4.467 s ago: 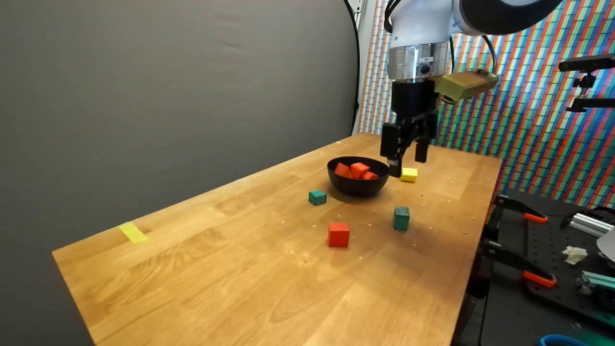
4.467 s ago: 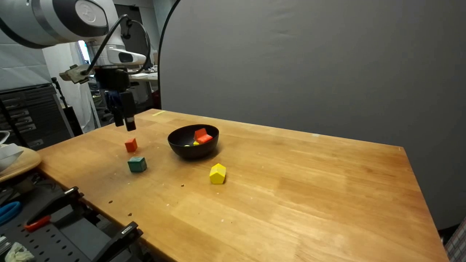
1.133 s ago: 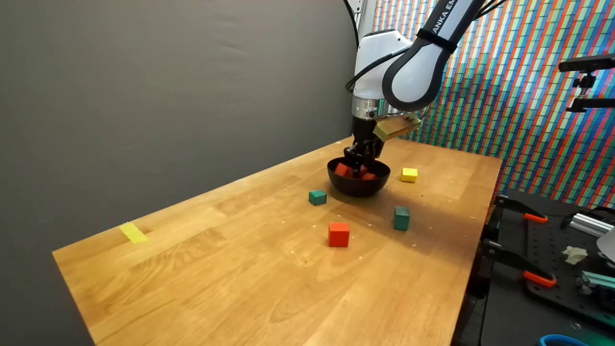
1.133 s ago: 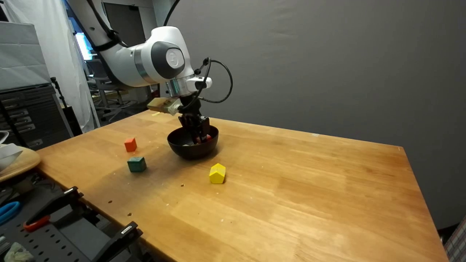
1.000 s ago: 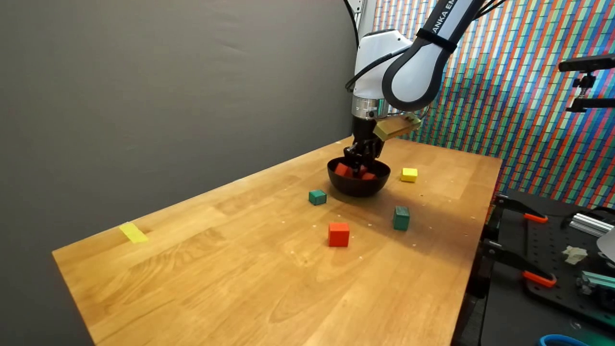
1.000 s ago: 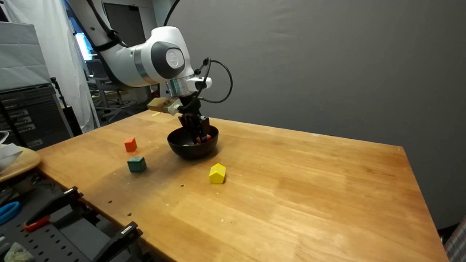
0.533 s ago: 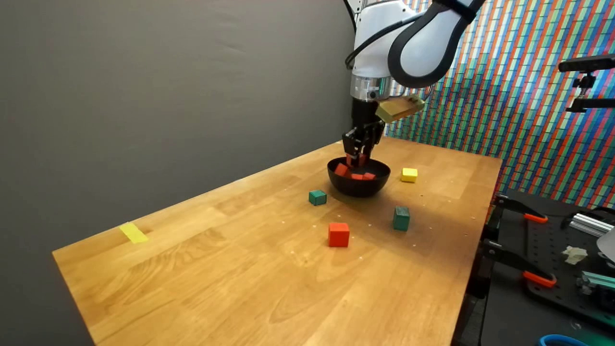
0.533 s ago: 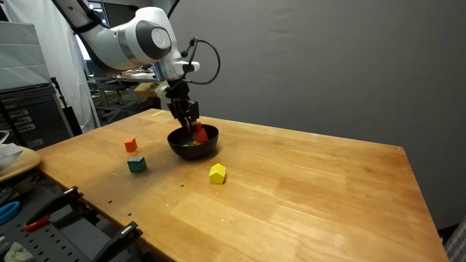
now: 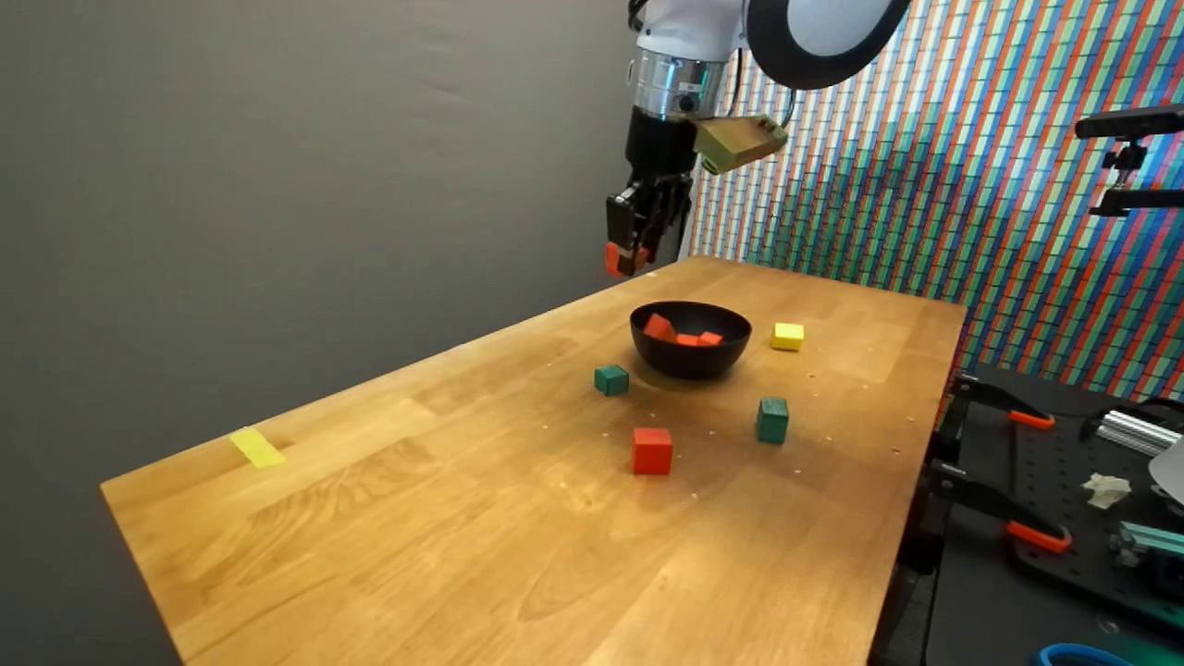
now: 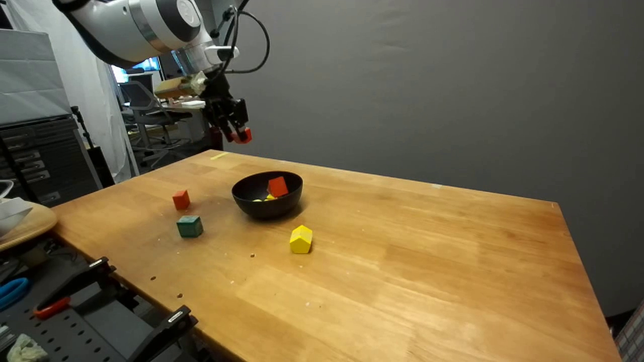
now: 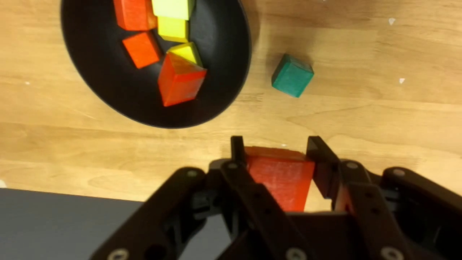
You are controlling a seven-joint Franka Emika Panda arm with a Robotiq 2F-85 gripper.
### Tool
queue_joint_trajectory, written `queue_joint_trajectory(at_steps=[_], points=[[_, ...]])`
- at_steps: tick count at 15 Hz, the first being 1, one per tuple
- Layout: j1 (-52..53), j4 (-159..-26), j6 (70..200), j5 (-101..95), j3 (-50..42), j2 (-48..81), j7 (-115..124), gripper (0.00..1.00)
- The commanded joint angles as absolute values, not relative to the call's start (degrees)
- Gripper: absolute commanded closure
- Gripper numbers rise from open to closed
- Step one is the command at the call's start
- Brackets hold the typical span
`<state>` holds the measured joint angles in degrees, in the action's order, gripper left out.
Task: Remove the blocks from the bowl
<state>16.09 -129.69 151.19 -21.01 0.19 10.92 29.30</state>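
Hanging above the wooden tabletop point(image 9: 416, 555) near its edge by the grey backdrop point(image 9: 370, 203), a red angular block point(image 11: 283, 177) is gripped by the jaws, while red and yellow blocks point(image 11: 180, 81) are held in the round black bowl point(image 9: 690, 362), outside which a red cube point(image 9: 652, 453), two green blocks point(image 9: 611, 380) and a yellow pentagonal block point(image 10: 301, 240) are spread.

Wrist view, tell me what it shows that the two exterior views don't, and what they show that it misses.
Only the wrist view: a clear look down on the yellow blocks in the bowl; an exterior view catches just slivers of yellow.

Only the exterior views: the robot arm and, on the table, a lone red block, a yellow block, another green block and a tape strip.

Shared: the bowl, red blocks inside it, a green block on the table, and the end effector closed on the held red block.
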Motion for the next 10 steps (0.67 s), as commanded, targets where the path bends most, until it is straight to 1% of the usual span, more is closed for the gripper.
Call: queue_joint_trajectory(at_steps=[1,7,8,9,10], points=[[15.9,-116.4,150.2,-21.3,0.8,24.9,26.9,0.74],[17.0,-98.6,145.7,-18.1,-1.0,40.8,21.6,0.74],[16.9,-96.5,144.9,-17.5,-1.0,42.3,20.9,0.72],[16.9,-94.8,143.9,-16.6,-0.9,43.2,20.2,0.40],[16.7,-93.7,142.4,-15.7,-0.5,43.5,19.1,0.27]])
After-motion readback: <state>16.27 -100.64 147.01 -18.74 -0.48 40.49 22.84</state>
